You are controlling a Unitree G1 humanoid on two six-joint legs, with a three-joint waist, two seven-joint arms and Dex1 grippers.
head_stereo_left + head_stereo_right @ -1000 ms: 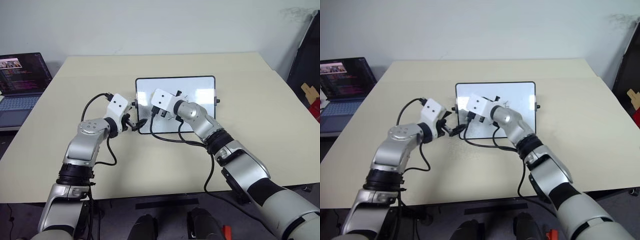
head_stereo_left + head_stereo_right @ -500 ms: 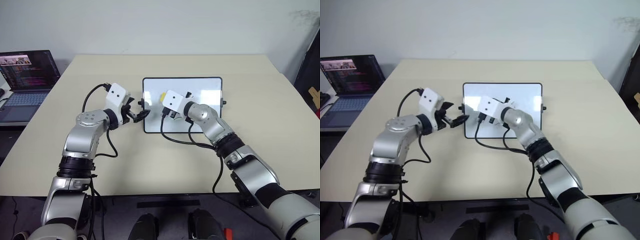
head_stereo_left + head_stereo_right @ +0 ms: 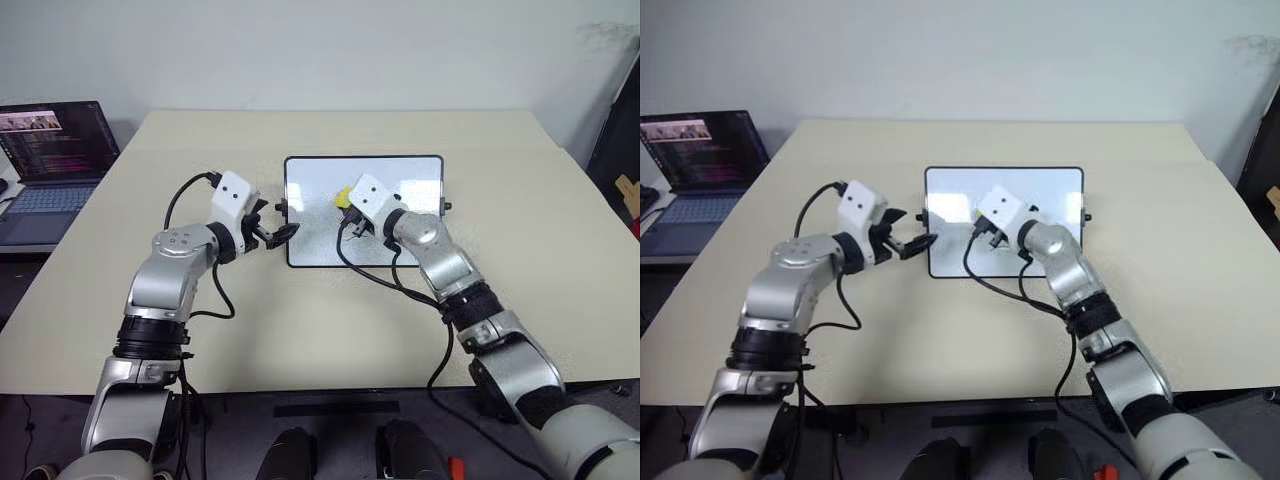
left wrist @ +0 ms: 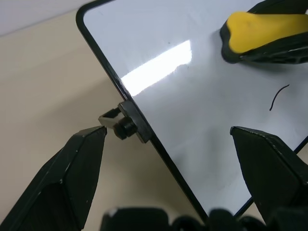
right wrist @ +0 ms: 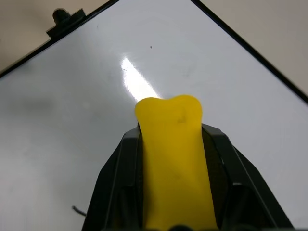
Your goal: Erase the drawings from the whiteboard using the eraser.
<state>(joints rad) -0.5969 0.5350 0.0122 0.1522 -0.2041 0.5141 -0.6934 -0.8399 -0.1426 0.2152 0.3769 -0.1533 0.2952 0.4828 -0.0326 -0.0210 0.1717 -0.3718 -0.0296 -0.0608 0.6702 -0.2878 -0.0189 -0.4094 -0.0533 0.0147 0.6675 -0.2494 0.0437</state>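
One eraser (image 5: 175, 163) within right gripper (image 5: 174, 144)

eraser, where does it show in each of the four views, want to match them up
Left eye view: the eraser sits mid-picture over the whiteboard, ahead of the right claw.
Right eye view: mostly hidden behind the right wrist.
Left wrist view: upper right corner.
Right wrist view: bottom centre, clamped.
Shared landmark: the whiteboard's black frame and side knob.

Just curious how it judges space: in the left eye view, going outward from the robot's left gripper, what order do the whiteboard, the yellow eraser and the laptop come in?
1. Whiteboard, right beside the left gripper.
2. Eraser, over the board in the right gripper.
3. Laptop, far off past the table's left edge.
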